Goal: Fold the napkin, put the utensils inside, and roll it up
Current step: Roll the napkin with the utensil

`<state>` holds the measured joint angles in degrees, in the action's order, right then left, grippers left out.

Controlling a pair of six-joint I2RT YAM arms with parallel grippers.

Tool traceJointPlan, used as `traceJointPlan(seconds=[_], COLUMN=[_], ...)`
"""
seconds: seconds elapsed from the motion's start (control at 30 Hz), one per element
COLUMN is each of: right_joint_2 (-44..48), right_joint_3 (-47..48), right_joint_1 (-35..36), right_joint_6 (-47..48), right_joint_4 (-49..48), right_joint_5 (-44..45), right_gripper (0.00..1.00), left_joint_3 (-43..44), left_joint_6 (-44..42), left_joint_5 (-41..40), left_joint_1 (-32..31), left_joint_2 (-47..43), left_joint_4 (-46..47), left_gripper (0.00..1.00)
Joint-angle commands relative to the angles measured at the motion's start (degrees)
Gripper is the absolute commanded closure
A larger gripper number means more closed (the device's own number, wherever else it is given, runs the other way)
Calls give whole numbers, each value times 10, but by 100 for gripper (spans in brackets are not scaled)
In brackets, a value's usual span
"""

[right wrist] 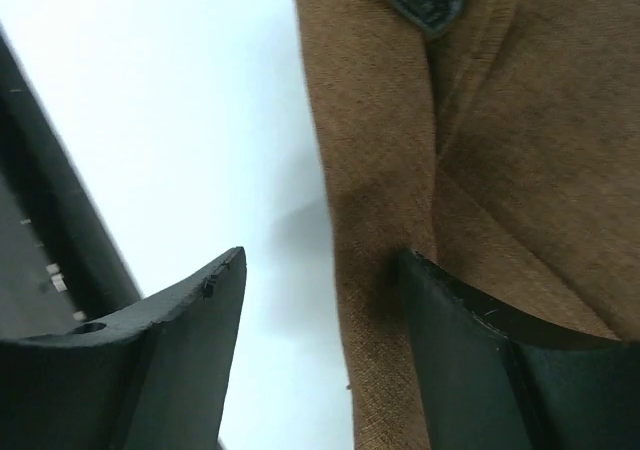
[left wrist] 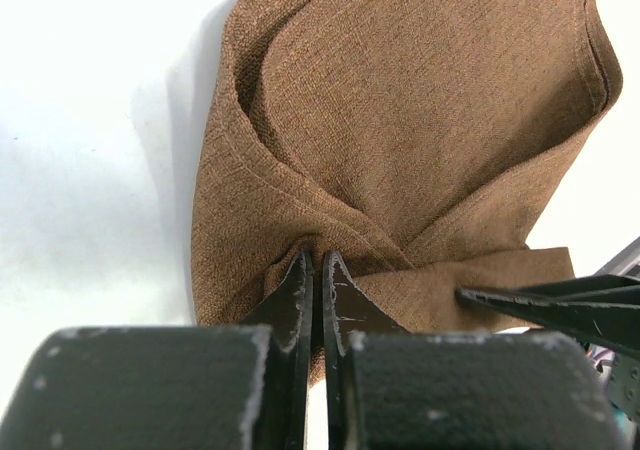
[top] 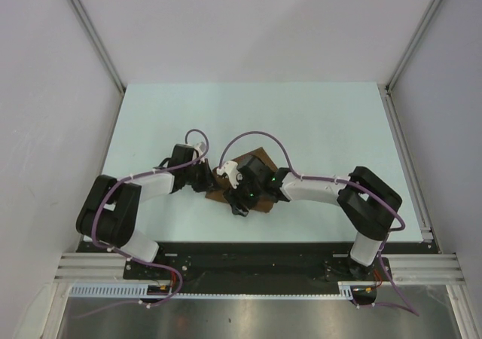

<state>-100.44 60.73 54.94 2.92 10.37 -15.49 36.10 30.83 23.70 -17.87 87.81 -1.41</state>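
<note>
The thin brown woven napkin (left wrist: 400, 120) lies folded on the pale bench (left wrist: 80, 170), between both arms. The left gripper (left wrist: 312, 265) is clamped on its gathered fold, likely pinning it, while the right gripper (right wrist: 320, 260) stands apart, straddling the cloth's edge.

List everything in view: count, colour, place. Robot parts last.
napkin: one, brown, folded over itself, mid-table between the two grippers
table: one, pale, under the napkin
walls: three, light grey, around the table at the left, back and right
rail: one, silver, along the near edge
utensils: none to be seen
cables: two, purple, looping along the arms
left arm: one, white and black, near left, reaching in to the napkin
right arm: one, white and black, near right, reaching in to the napkin
left gripper: one, black, shut on a napkin edge
right gripper: one, black, open, one finger over the cloth
</note>
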Motion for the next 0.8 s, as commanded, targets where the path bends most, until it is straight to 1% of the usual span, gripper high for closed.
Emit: traceJointPlan(seconds=[0.0, 0.07, 0.23, 0.37, 0.43, 0.47, 0.5, 0.53, 0.6, 0.63, 0.67, 0.7, 0.73, 0.77], right_joint_2=[-2, -7, -31, -51, -62, -65, -67, -69, -70, -70, -73, -77, -79, -86], right_joint_3=[-11, -15, -13, -5, 2, 4, 6, 9, 10, 10, 11, 12, 13, 13], right_joint_1=[8, 11, 15, 15, 14, 10, 6, 2, -19, -25, -43, -51, -60, -72], right_joint_6=[36, 45, 62, 70, 69, 66, 60, 54, 34, 27, 20, 12, 1, -5], right_joint_4=[-48, -61, -69, -62, -51, -45, -34, -29, -14, -9, -6, 3, 6, 10], right_joint_5=[81, 95, 97, 78, 76, 65, 56, 27, -9, -51, -76, -102, -147, -166], right_gripper=[33, 33, 34, 39, 57, 68, 73, 76, 86, 87, 88, 88, 88, 88], left_joint_3=[8, 11, 18, 26, 27, 26, 27, 30, 39, 49, 53, 57, 62, 62], left_joint_6=[-26, -26, -28, -27, -24, -19, -15, -11, -7, -8, -8, -9, -10, -15], left_joint_5=[-33, -32, -30, -24, -18, -13, -9, -10, -23, -30, -35, -51, -59, -69], left_joint_1=[0, 1, 3, 4, 4, 4, 4, 4, 9, 12, 15, 23, 27, 31], left_joint_2=[27, 29, 32, 36, 34, 32, 27, 15, -3, -13, -37, -48, -61, -80], left_joint_4=[-7, -9, -12, -11, -1, 5, 11, 11, 11, 10, 1, -3, -10, -23], left_gripper=[100, 100, 100, 100, 100, 100, 98, 85, 66, 53, 46, 42, 38, 36])
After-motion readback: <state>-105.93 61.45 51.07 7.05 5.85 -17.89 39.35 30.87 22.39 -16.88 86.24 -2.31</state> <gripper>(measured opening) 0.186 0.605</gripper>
